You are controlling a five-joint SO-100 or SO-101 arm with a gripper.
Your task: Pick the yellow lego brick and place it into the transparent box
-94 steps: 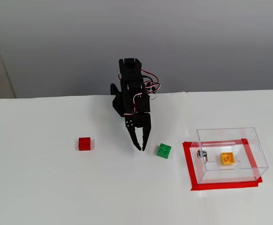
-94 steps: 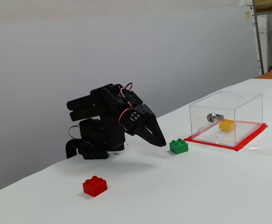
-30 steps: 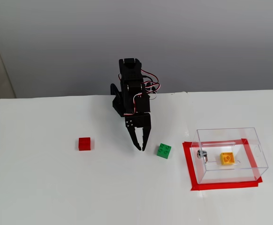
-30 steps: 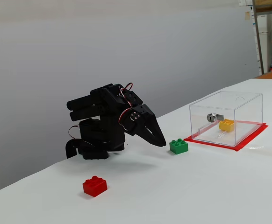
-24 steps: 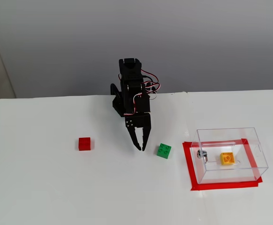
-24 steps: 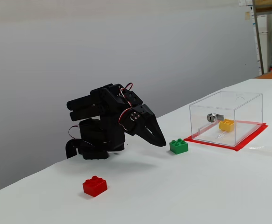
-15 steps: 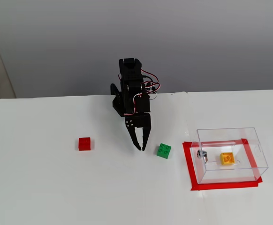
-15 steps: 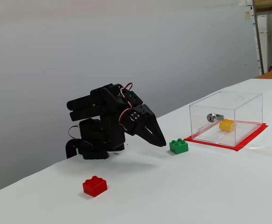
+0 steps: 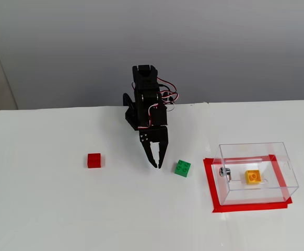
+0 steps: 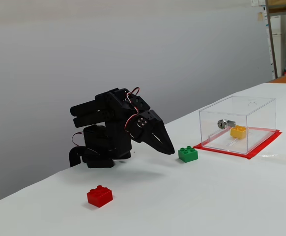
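Yellow lego brick [image 9: 253,177] sits in transparent box [image 9: 280,149]; tool [image 9: 155,166] closed, empty.

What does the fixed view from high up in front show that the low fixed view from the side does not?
Only the high view shows the whole red tape frame around the transparent box. Only the low side view shows shelving at the far right and that the gripper tips hang just above the table. Both show the yellow lego brick lying inside the box, the green brick, the red brick and the folded black arm, gripper shut and empty.
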